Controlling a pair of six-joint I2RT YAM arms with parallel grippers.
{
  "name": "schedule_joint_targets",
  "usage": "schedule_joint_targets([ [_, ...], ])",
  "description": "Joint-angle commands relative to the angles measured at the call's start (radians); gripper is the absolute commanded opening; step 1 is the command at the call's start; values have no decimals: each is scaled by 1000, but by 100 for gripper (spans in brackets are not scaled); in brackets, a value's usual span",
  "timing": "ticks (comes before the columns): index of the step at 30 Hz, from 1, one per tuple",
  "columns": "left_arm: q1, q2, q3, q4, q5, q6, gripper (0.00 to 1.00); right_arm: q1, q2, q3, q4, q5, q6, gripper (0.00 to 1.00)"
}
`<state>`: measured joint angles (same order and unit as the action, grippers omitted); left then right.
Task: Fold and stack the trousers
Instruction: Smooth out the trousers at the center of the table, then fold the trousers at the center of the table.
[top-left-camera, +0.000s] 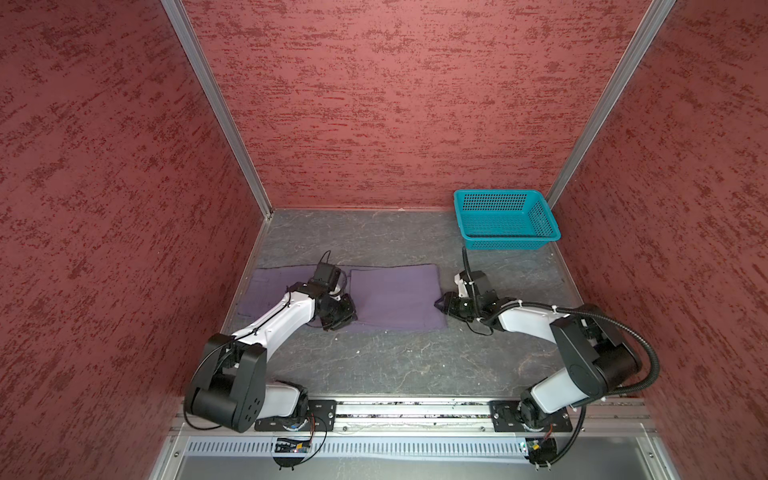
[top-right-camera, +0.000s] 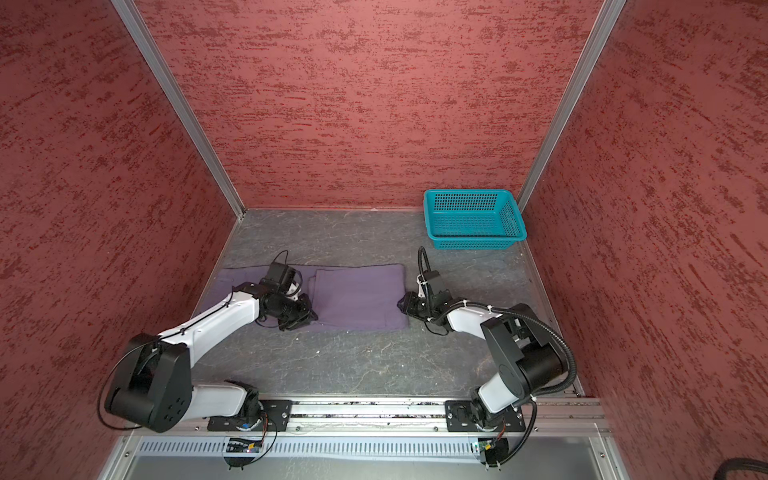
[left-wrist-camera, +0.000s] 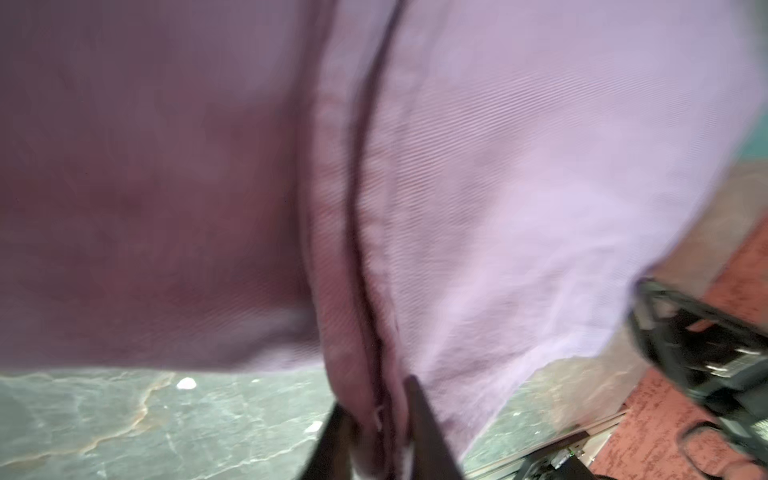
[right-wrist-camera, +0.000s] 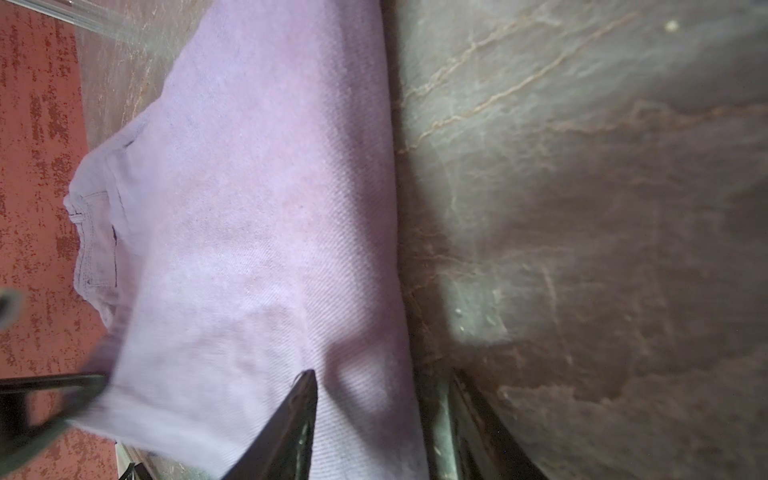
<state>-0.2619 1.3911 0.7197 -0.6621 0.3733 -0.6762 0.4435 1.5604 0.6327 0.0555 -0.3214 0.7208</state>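
The muted purple trousers (top-left-camera: 395, 297) (top-right-camera: 359, 295) lie flat on the grey table, with a doubled-over part on the right and a single layer reaching left under my left arm. My left gripper (top-left-camera: 351, 313) (top-right-camera: 311, 316) sits low at the near left edge of the doubled part. In the left wrist view its jaws stand apart around a soft ridge of the trousers (left-wrist-camera: 498, 166), and the left gripper (left-wrist-camera: 380, 432) is blurred. My right gripper (top-left-camera: 437, 304) (right-wrist-camera: 382, 386) is open and straddles the cloth's right edge, one finger over the trousers (right-wrist-camera: 249, 208), the other over bare table.
A teal mesh basket (top-left-camera: 507, 243) (top-right-camera: 473, 243) stands at the back right corner. Red textured walls close in the left, back and right sides. Bare grey table (top-left-camera: 395, 361) lies between the cloth and the arm rail at the front.
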Motion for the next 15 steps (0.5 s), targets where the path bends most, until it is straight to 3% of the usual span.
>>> schedule_joint_targets([
  [1, 50, 65, -57, 78, 66, -28, 49, 4, -15, 28, -14, 6, -16, 52],
  [4, 97, 51, -33, 81, 102, -20, 52, 3, -16, 28, -14, -1, -16, 52],
  [10, 143, 16, 172, -34, 61, 48, 54, 4, 7, 25, 18, -11, -9, 52],
  [15, 161, 47, 260, -33, 68, 53, 54, 4, 49, 18, 82, -41, 28, 39],
])
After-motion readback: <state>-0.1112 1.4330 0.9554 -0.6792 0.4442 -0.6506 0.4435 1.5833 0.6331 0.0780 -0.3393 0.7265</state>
